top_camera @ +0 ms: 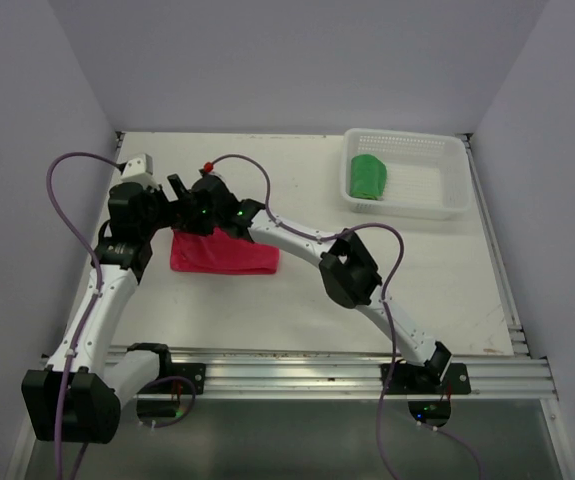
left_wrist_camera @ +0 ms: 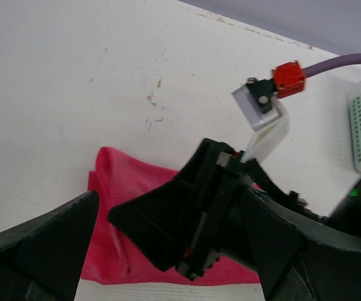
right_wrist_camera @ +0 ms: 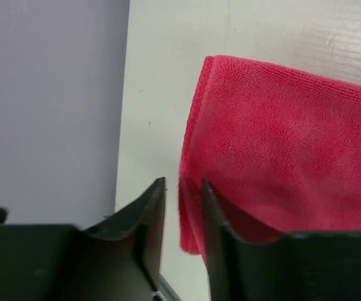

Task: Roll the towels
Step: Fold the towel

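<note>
The pink-red towel lies folded flat on the white table, left of centre. My right gripper reaches across to its far left corner, jaws a little apart. In the right wrist view the towel has its edge in the narrow gap of the right gripper, and the left finger stands clear of the cloth. My left gripper hovers wide open just behind that corner. In its own view the left gripper straddles the right gripper above the towel. The green towel lies rolled in the basket.
The white mesh basket stands at the back right corner. A purple cable with a red connector loops over the table behind the grippers. The left wall is close to the towel's left end.
</note>
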You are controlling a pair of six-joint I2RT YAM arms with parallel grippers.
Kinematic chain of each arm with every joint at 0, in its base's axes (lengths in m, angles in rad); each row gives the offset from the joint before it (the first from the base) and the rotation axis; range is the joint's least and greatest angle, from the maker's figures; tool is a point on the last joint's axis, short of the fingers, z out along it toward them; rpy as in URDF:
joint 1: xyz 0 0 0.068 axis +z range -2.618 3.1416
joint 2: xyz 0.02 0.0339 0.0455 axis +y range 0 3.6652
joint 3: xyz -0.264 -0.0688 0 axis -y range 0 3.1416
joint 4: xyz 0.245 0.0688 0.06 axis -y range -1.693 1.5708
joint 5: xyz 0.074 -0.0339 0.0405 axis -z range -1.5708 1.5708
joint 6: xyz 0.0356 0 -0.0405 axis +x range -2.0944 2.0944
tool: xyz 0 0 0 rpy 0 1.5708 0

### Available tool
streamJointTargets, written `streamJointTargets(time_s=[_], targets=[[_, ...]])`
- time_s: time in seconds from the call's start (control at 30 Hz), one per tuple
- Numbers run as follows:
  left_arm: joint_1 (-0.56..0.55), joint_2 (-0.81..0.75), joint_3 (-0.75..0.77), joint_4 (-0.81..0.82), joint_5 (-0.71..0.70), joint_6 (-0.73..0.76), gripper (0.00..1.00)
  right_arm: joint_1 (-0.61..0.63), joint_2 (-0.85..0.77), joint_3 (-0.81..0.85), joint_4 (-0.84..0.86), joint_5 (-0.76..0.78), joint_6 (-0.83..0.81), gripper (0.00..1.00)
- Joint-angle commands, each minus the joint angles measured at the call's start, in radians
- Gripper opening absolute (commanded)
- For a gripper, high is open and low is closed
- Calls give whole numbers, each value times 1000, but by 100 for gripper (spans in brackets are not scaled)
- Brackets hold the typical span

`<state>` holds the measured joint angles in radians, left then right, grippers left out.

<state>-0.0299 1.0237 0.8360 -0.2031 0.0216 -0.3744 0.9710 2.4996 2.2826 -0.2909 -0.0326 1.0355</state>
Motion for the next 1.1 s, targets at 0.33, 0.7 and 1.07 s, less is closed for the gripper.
streamJointTargets(time_s=[0.33,0.7,1.07], targets=[[-15,-19,35,-13,38,12,100,-21,-79,-84,99,-72,-8,58],[-15,-39,14,8,21,22,100,-138,-545,-675,148,25,-117,57],[-18,24,-8,70,149,28,99,-160,-829,-1132,119,111,-66,46]])
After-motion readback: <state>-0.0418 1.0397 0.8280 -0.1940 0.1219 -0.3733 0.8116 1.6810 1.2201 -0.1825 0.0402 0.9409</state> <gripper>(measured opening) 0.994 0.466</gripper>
